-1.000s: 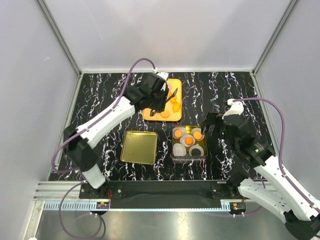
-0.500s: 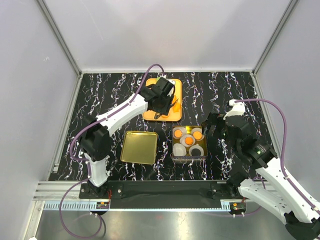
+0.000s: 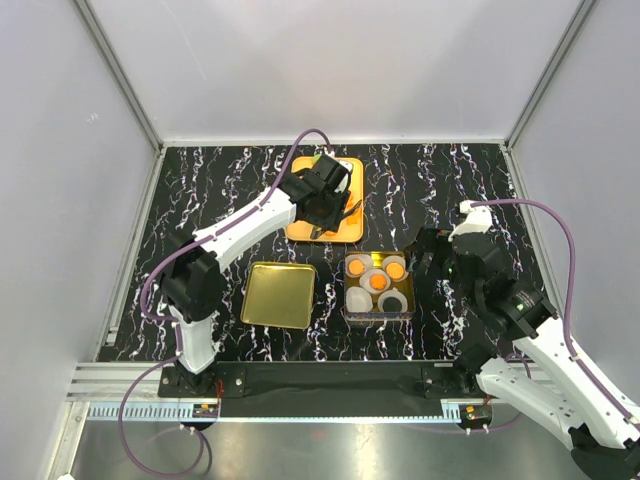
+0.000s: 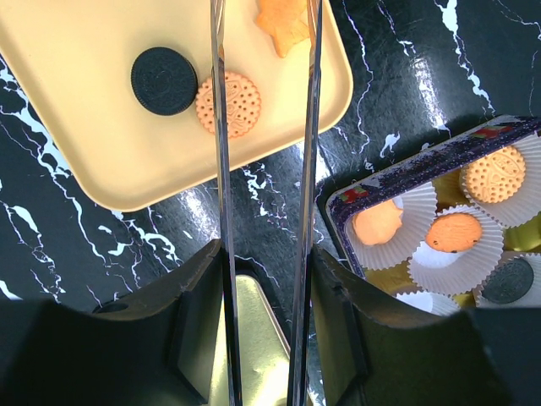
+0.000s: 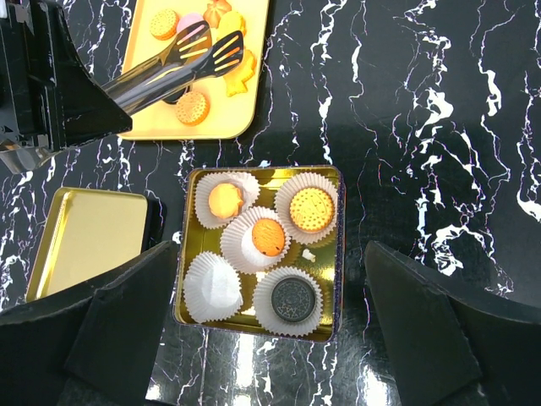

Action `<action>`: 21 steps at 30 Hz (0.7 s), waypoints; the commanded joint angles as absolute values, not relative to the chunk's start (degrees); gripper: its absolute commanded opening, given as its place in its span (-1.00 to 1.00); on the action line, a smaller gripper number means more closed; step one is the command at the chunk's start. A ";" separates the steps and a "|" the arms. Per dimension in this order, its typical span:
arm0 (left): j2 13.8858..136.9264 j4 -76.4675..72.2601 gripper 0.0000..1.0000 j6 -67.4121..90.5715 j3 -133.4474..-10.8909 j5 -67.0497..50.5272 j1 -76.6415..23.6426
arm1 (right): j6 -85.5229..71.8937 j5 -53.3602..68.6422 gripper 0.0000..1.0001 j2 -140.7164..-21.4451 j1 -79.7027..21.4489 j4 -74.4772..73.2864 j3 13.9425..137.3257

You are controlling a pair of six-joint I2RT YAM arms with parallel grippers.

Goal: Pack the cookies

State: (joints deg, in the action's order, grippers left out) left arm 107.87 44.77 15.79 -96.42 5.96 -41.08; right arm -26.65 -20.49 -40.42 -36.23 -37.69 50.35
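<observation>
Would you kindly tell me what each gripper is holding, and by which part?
The left gripper holds metal tongs toward their handle end, the tips free above the tray. The right gripper is open and holds nothing.

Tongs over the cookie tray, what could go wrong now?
On the tray, the black cookie touches the round orange cookie, so the tongs might nudge both or slip. Only one paper cup looks empty, so a dropped cookie could miss it.
</observation>
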 commanded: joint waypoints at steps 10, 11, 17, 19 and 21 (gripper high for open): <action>109.60 41.57 -0.09 13.89 -97.03 4.57 -40.87 | -27.33 -21.27 0.99 -39.55 -36.39 -37.97 51.07; 109.77 41.66 -0.09 13.89 -96.94 4.74 -40.87 | -27.33 -21.36 1.00 -39.55 -36.47 -37.97 51.15; 110.57 41.48 -0.09 13.62 -96.86 4.66 -40.87 | -27.25 -21.27 1.00 -39.46 -36.39 -37.97 50.98; 110.65 41.48 -0.09 13.45 -97.03 4.66 -40.87 | -27.33 -21.27 0.99 -39.46 -36.39 -37.97 50.98; 110.92 41.40 -0.09 13.45 -96.94 4.66 -40.87 | -27.25 -21.36 0.99 -39.46 -36.47 -37.88 50.89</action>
State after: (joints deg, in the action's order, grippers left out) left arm 110.65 43.72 14.55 -96.33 5.69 -41.08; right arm -26.81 -20.49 -40.12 -36.23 -38.83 50.35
